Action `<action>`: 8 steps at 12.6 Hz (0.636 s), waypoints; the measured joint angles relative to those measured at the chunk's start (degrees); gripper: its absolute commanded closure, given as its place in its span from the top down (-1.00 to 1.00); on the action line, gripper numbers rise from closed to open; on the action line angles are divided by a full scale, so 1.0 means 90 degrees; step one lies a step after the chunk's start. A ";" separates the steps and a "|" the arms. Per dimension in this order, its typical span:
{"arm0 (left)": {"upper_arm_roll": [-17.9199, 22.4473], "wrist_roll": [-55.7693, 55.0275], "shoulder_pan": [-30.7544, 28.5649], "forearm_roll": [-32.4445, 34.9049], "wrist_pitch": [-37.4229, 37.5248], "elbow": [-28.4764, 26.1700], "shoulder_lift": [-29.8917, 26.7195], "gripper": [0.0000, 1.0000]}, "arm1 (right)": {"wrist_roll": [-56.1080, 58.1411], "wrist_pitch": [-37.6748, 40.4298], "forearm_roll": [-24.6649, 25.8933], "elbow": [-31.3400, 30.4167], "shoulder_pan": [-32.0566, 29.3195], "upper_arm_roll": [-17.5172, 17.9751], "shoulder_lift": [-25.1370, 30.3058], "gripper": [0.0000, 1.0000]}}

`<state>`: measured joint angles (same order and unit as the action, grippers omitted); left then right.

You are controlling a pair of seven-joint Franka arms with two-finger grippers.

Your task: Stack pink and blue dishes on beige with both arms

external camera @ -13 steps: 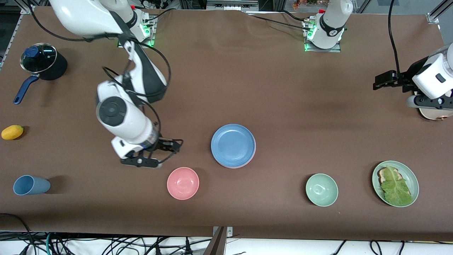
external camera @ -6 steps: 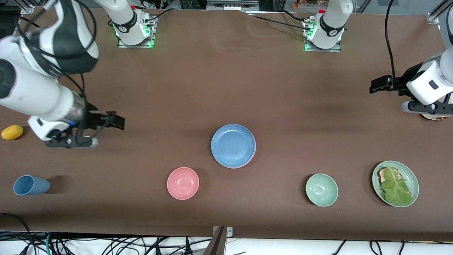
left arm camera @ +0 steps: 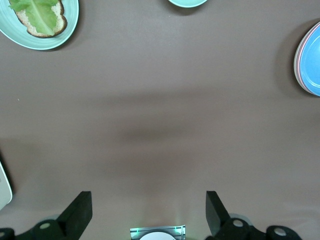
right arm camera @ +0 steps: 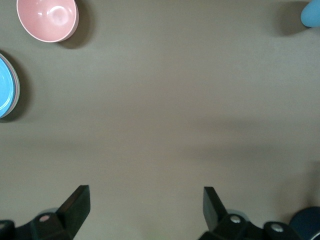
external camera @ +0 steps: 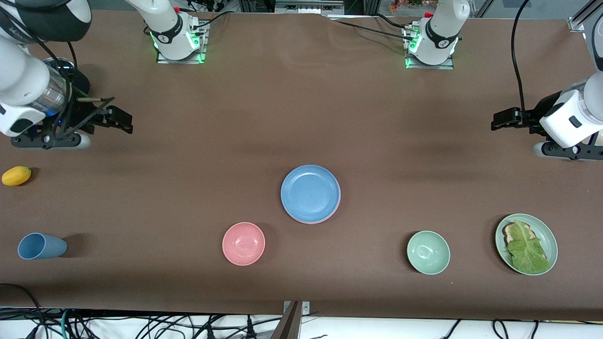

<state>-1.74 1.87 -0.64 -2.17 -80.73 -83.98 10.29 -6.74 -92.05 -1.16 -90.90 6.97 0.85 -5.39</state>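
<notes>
Our right gripper [external camera: 110, 117] hangs over bare brown table [external camera: 282, 117] at the right arm's end, its two fingers [right arm camera: 75, 206] spread wide with nothing between them; just beside it, farther from the front camera, we can make out part of a dark pot with a glass lid [external camera: 70, 77], mostly hidden by the arm. Our left gripper [external camera: 506, 120] hangs over bare cloth at the left arm's end, fingers [left arm camera: 80, 212] likewise parted and empty. Moving outward to the middle of the table, we see the blue plate [external camera: 310, 193] lying on top of a stack, with a thin pink rim [external camera: 325, 220] of the pink plate showing under its edge nearest the camera; the left wrist view shows the same layered edge [left arm camera: 300, 70]. We cannot tell from these views what lies under the pink one. Both grippers are well apart from the stack. Nearer the camera sit a pink bowl [external camera: 243, 243] and a green bowl [external camera: 428, 252], and toward the left arm's end a green plate with bread and lettuce [external camera: 526, 244]. Toward the right arm's end lie a blue cup [external camera: 40, 246] on its side and a yellow lemon [external camera: 16, 175].
</notes>
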 measured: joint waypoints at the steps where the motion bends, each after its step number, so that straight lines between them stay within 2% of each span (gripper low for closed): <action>1: 0.0000 0.0000 0.0000 0.0000 0.0000 0.0003 0.0000 1.00 | 0.0004 0.0055 0.0000 0.0000 0.0000 -0.0005 0.0021 1.00; 8: 0.0003 0.0000 -0.0003 0.0000 0.0000 0.0007 0.0001 1.00 | 0.0105 0.0059 0.0001 0.0196 -0.0001 -0.0136 0.0022 1.00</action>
<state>-1.71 1.87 -0.67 -2.17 -80.73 -83.91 10.30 -5.79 -91.51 -1.16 -89.14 6.96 -0.37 -5.20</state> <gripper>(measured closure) 0.000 0.000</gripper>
